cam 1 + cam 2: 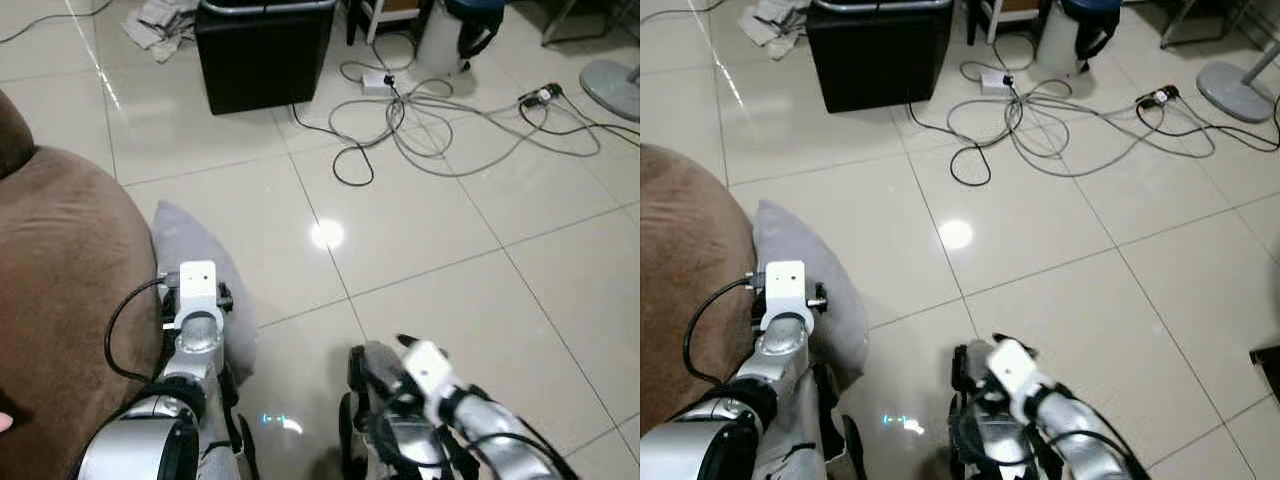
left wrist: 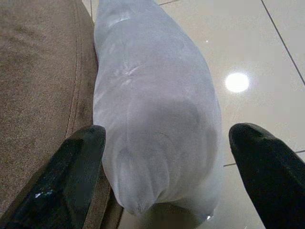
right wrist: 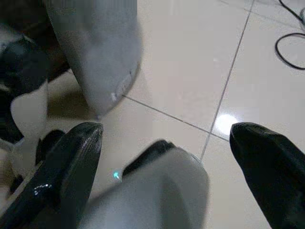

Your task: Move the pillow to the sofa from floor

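Two eye views show the pale grey fabric pillow (image 1: 200, 262) on the glossy tiled floor (image 1: 420, 260) against the brown upholstered sofa (image 1: 60, 300), unlifted; wrist views show left gripper (image 2: 164, 164) spread astride it, right gripper (image 3: 164, 157) released, empty

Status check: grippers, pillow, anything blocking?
Left gripper open, straddling pillow end. Right gripper open, empty. Pillow on floor against sofa. Nothing blocking.

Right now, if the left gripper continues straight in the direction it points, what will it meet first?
Most likely the grey pillow, which lies directly ahead between the open fingers of the left gripper, standing on the floor against the brown sofa. How near it is cannot be judged.
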### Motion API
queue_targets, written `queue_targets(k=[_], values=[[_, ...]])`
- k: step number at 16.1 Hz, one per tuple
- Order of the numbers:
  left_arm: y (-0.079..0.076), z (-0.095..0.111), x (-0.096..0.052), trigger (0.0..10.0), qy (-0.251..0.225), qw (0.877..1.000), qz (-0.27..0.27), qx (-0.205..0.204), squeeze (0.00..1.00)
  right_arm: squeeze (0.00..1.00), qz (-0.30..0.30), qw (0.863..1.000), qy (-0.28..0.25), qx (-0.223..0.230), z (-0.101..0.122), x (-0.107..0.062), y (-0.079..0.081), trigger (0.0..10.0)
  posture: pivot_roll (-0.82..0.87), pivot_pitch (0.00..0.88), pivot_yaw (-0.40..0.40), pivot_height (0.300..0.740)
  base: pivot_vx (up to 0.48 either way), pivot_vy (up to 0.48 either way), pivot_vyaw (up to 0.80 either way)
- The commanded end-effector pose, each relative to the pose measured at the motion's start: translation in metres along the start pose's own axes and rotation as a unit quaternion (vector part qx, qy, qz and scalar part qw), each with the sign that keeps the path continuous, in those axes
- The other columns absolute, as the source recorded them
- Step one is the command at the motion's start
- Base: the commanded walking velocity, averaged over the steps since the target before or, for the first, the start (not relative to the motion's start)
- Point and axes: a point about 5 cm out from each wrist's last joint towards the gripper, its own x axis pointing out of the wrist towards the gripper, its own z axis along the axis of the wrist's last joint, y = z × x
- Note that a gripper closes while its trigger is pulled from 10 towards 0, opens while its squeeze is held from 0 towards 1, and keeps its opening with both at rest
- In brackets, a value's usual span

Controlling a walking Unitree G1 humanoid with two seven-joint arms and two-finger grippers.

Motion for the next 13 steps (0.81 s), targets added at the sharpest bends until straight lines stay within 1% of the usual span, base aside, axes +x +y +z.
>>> queue_targets(k=[1,2,3,4,5,6,7,8,10,11,12,13], values=[[-0.001,-0.011,-0.004,10.0,0.011,1.0,0.005,0.009,0.0,0.0,-0.004,0.999,0.031,0.013,-0.017,-0.009,0.005,10.0,-0.2,0.313,-0.114,0.594,0.0,0.0,0.0],[-0.002,-0.012,-0.004,10.0,0.015,1.0,0.0,0.005,0.0,0.0,-0.032,0.999,-0.03,0.031,0.005,-0.004,-0.008,10.0,-0.2,0.309,-0.113,0.594,0.0,0.0,0.0],[-0.003,-0.013,-0.004,10.0,0.018,1.0,-0.01,0.0,0.0,0.0,-0.053,0.994,-0.079,0.048,0.03,0.001,-0.019,10.0,-0.2,0.309,-0.113,0.594,0.0,0.0,0.0],[-0.003,-0.013,-0.004,10.0,0.02,1.0,-0.014,-0.002,0.0,0.0,-0.053,0.992,-0.099,0.051,0.049,0.009,-0.025,10.0,-0.19,0.303,-0.114,0.594,0.0,0.0,0.0],[-0.002,-0.014,-0.004,10.0,0.023,1.0,-0.016,-0.002,0.0,0.0,-0.039,0.992,-0.111,0.044,0.065,0.016,-0.027,10.0,-0.19,0.301,-0.115,0.594,0.0,0.0,0.0],[-0.001,-0.015,-0.004,10.0,0.024,1.0,-0.017,0.006,0.0,0.0,-0.031,0.993,-0.114,0.03,0.085,0.025,-0.035,10.0,-0.19,0.299,-0.114,0.594,0.0,0.0,0.0],[0.001,-0.016,-0.004,10.0,0.027,1.0,-0.014,0.006,0.0,0.0,-0.017,0.992,-0.123,0.021,0.107,0.034,-0.035,10.0,-0.19,0.294,-0.114,0.594,0.0,0.0,0.0],[0.002,-0.017,-0.004,10.0,0.029,0.999,-0.014,0.006,0.0,0.0,-0.003,0.992,-0.128,0.02,0.119,0.037,-0.029,10.0,-0.19,0.287,-0.113,0.594,0.0,0.0,0.0],[0.001,-0.017,-0.004,10.0,0.032,0.999,-0.017,0.01,0.0,0.0,0.027,0.991,-0.13,0.02,0.13,0.038,-0.013,10.0,-0.19,0.287,-0.114,0.594,0.0,0.0,0.0],[0.001,-0.017,-0.004,10.0,0.032,0.999,-0.017,0.011,0.0,0.0,0.032,0.991,-0.129,0.022,0.131,0.038,-0.01,10.0,-0.19,0.287,-0.115,0.594,0.0,0.0,0.0],[0.003,-0.019,-0.004,10.0,0.038,0.999,-0.014,0.021,0.0,0.0,0.056,0.991,-0.121,0.025,0.131,0.034,-0.001,10.0,-0.19,0.286,-0.115,0.594,0.0,0.0,0.0],[0.005,-0.022,-0.005,10.0,0.046,0.999,-0.008,0.021,0.0,0.0,0.082,0.99,-0.108,0.027,0.129,0.028,0.007,10.0,-0.19,0.286,-0.115,0.594,0.0,0.0,0.0]])
